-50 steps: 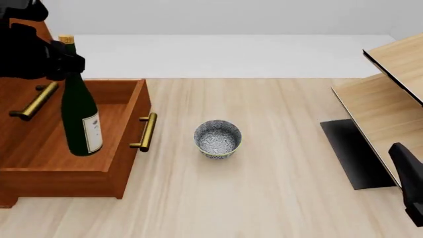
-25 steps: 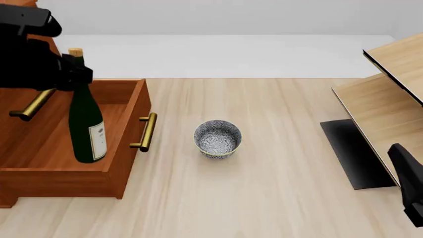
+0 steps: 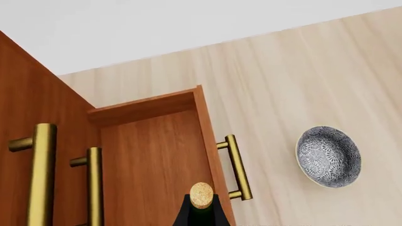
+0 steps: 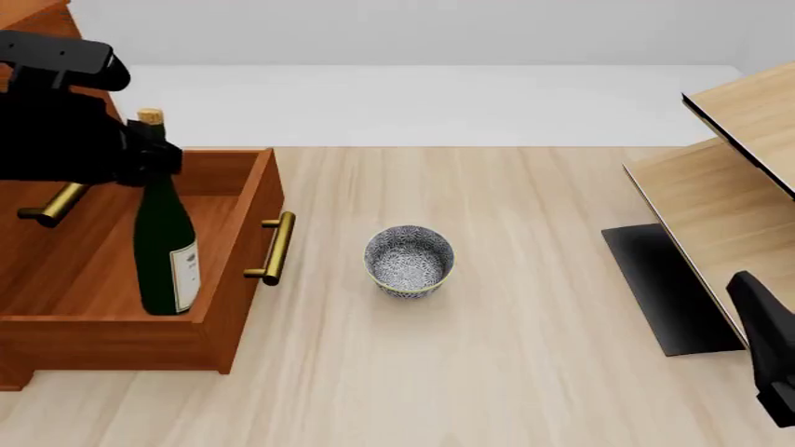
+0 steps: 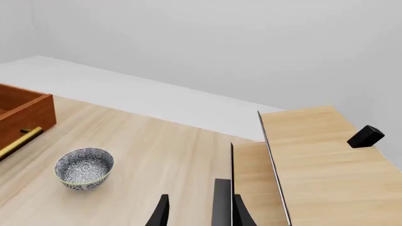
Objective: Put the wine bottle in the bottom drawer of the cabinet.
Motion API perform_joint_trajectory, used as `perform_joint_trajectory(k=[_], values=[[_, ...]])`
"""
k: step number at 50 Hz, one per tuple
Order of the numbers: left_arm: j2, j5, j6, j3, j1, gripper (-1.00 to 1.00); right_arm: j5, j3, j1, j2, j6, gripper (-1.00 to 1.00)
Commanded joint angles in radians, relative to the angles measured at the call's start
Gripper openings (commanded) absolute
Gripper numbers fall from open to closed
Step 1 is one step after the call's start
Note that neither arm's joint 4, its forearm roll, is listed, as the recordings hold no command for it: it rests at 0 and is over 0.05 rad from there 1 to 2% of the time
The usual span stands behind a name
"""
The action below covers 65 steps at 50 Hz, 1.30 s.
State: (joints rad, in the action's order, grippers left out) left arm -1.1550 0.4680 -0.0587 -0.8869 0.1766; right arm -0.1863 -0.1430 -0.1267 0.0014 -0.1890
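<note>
The dark green wine bottle (image 4: 163, 250) stands upright inside the open bottom drawer (image 4: 253, 216) of the reddish-brown cabinet (image 4: 28, 17). Its base is low in the drawer box, near the front wall. My left gripper (image 4: 144, 156) is shut on the bottle's neck just under the tan cork (image 4: 151, 117). In the left wrist view the cork (image 3: 201, 195) shows over the drawer floor (image 3: 149, 160), with the drawer's brass handle (image 3: 238, 167) beside it. My right gripper (image 5: 191, 213) is open and holds nothing, far to the right beside the shelf unit.
A blue-patterned bowl (image 4: 409, 261) sits on the table right of the drawer handle (image 4: 274, 248). A pale wooden shelf unit (image 4: 727, 191) and a black mat (image 4: 665, 291) fill the right side. Upper cabinet handles (image 3: 43, 169) sit above the drawer.
The left arm has come down and slightly right with the bottle. The bottle has straightened from a tilt and sunk lower into the drawer. The right arm has barely moved.
</note>
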Motion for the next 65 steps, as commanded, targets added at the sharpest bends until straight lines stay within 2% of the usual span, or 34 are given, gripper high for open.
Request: perform_joint_trajectory(k=[1, 9, 11, 16, 18, 29, 33, 35, 37, 39, 49, 65], values=[[0.014, -0.003, -0.017, 0.007, -0.016, -1.0, 0.0, -0.002, 0.003, 0.0, 0.0, 1.0], [0.021, 0.0, -0.009, 0.015, -0.015, -1.0, 0.001, 0.001, 0.002, 0.0, 0.0, 1.0], [0.023, 0.0, -0.028, 0.023, -0.034, -1.0, 0.0, 0.001, 0.003, 0.0, -0.002, 1.0], [0.013, 0.002, 0.005, 0.019, -0.004, -1.0, 0.0, 0.0, 0.001, 0.0, 0.0, 1.0], [0.011, -0.005, -0.016, 0.027, -0.021, -1.0, 0.0, 0.0, 0.002, 0.0, -0.002, 1.0], [-0.025, -0.038, 0.027, 0.026, -0.02, -1.0, -0.001, 0.0, 0.005, 0.0, -0.002, 1.0], [-0.045, -0.05, 0.017, 0.031, -0.017, -1.0, 0.0, 0.002, 0.007, 0.0, -0.002, 1.0], [-0.052, -0.055, 0.043, 0.03, -0.005, -1.0, 0.0, 0.002, 0.007, 0.0, -0.002, 1.0], [-0.058, -0.065, 0.025, 0.036, -0.018, -1.0, 0.0, 0.002, 0.008, 0.0, -0.002, 1.0], [-0.064, -0.069, 0.046, 0.035, -0.012, -1.0, 0.0, 0.003, 0.008, 0.0, -0.001, 1.0], [-0.099, -0.108, 0.061, 0.053, -0.015, -1.0, 0.001, 0.007, 0.011, 0.0, -0.003, 1.0], [-0.173, -0.175, 0.056, 0.065, -0.018, -1.0, -0.002, 0.012, 0.014, 0.0, -0.002, 1.0]])
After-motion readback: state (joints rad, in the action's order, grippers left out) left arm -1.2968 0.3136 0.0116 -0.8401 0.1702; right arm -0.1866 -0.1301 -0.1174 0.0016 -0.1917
